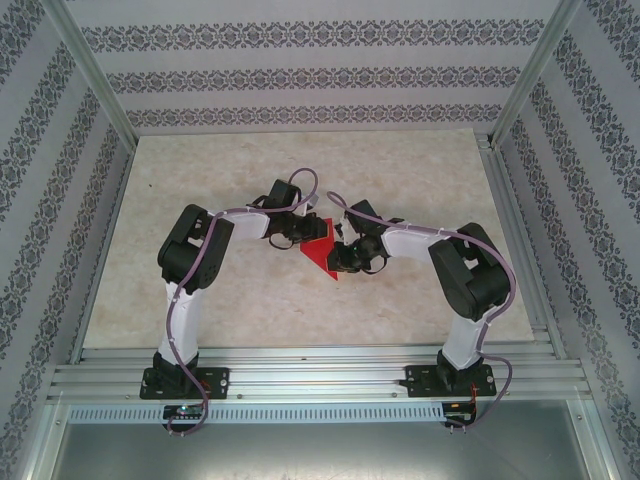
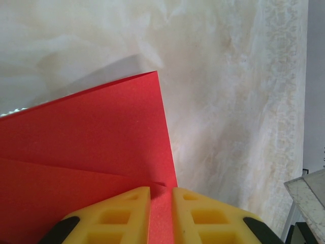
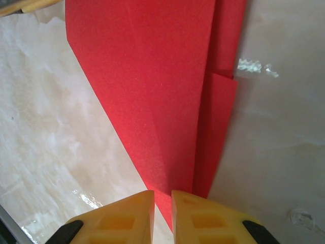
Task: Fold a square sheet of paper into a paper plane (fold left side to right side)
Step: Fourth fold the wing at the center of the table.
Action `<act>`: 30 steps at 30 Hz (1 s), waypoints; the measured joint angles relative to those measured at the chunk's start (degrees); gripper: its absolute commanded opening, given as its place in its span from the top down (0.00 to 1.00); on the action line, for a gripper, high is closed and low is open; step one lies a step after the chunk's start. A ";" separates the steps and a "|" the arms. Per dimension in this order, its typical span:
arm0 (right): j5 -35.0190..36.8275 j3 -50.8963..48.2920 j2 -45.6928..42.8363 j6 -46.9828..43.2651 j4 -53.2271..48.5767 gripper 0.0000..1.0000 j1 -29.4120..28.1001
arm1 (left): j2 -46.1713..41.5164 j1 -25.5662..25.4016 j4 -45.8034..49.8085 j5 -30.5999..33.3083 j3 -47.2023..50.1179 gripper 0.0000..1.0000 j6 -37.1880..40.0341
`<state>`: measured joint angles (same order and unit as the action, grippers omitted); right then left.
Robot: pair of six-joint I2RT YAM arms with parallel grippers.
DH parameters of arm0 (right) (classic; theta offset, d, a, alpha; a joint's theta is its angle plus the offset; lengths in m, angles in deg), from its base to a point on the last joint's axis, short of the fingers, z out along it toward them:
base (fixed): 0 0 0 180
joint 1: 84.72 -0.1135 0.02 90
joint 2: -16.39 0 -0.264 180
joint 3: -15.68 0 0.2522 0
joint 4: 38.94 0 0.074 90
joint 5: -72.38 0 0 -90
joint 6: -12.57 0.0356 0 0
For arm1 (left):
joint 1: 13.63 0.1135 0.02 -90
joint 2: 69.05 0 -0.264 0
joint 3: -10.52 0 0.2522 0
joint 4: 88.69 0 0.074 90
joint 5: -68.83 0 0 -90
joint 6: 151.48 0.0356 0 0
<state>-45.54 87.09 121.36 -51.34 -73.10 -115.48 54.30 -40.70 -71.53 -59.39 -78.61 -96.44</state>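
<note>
Item examined: the paper plane (image 1: 318,250), of bright red paper, folded into a flat wedge that narrows to a point. It is located over the middle of the counter (image 1: 200,180), with the point directed towards the counter's near edge. In the right wrist view the paper plane (image 3: 157,91) is seen as a long tapering shape with a lengthwise crease and a narrower layer, stepped along its edge, lying to one side. In the left wrist view a square corner of the paper plane (image 2: 91,147) is recorded, crossed by a fold line; a grey shadow is cast on the pale marbled counter beyond its edge.

Left claw (image 1: 297,237), just left of the counter's middle: the yellow fingers are drawn almost together, and the left claw (image 2: 161,195) is over the sheet's edge.

Right claw (image 1: 345,258), just right of the counter's middle: the right claw (image 3: 162,198) is likewise nearly closed, with the narrow end of the sheet beneath its fingers
</note>
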 measured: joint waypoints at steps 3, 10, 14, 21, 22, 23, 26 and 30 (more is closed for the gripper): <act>-0.07 -0.07 -0.39 0.50 0.55 0.84 0.00 | 0.00 0.00 0.00 0.04 0.00 0.80 -0.02; -1.27 -1.14 -3.41 2.78 4.15 0.89 -0.28 | 0.00 0.00 0.00 0.13 0.00 0.81 0.00; -1.77 -1.64 -2.03 3.43 5.77 0.90 -1.05 | 0.00 0.00 0.02 0.13 0.00 0.81 0.00; -1.73 -2.27 1.18 3.87 6.01 0.90 -1.51 | 0.11 0.00 0.02 0.13 0.00 0.81 0.00; -1.66 -2.27 1.18 3.85 5.95 0.90 -1.51 | 0.11 0.00 0.02 0.13 0.00 0.81 0.00; -1.53 -2.27 1.18 3.82 5.90 0.90 -1.51 | 0.11 0.00 0.00 0.13 0.00 0.81 0.00; -1.29 -2.27 1.16 3.78 5.81 0.90 -1.49 | 0.11 0.00 0.02 0.15 -0.02 0.81 0.02; -1.09 -2.67 0.94 3.39 5.97 0.91 -1.49 | 0.22 0.00 0.02 0.15 -0.09 0.81 0.02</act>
<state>-46.63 84.42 122.30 -47.95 -67.14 -116.97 54.52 -40.70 -71.51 -59.24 -78.70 -96.42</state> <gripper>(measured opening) 0.096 0.188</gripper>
